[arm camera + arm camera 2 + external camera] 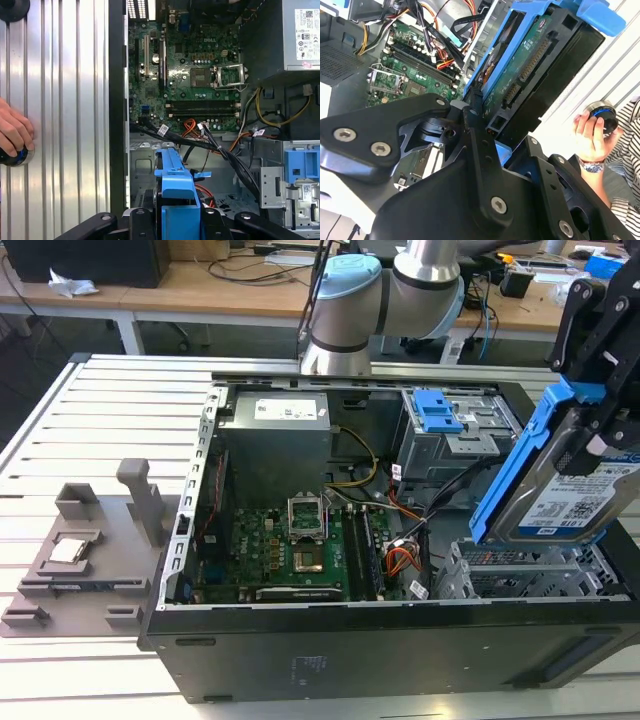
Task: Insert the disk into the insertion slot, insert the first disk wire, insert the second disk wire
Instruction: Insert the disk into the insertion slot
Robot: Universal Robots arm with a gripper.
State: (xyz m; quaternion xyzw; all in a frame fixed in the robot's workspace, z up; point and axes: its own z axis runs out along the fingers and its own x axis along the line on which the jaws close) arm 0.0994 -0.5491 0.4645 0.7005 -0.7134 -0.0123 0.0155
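Pinching the flat rectangular hard drive (565,502), framed in bright blue plastic, in the black hand (600,435) — holding it steeply tilted just above the silver perforated sheet-metal bay (520,578) at the exterior view's right. Judging by that: levelling first, squaring to the bay mouth, avoiding the black cable bundle (452,495) — no forcing.

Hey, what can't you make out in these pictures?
1. The insertion slot: exterior view, opening partly hidden behind the held disk.
2. The gripper: exterior view, cut off by the right edge.
3. The disk's lower end: second wrist view, covered by the gripper's linkage.
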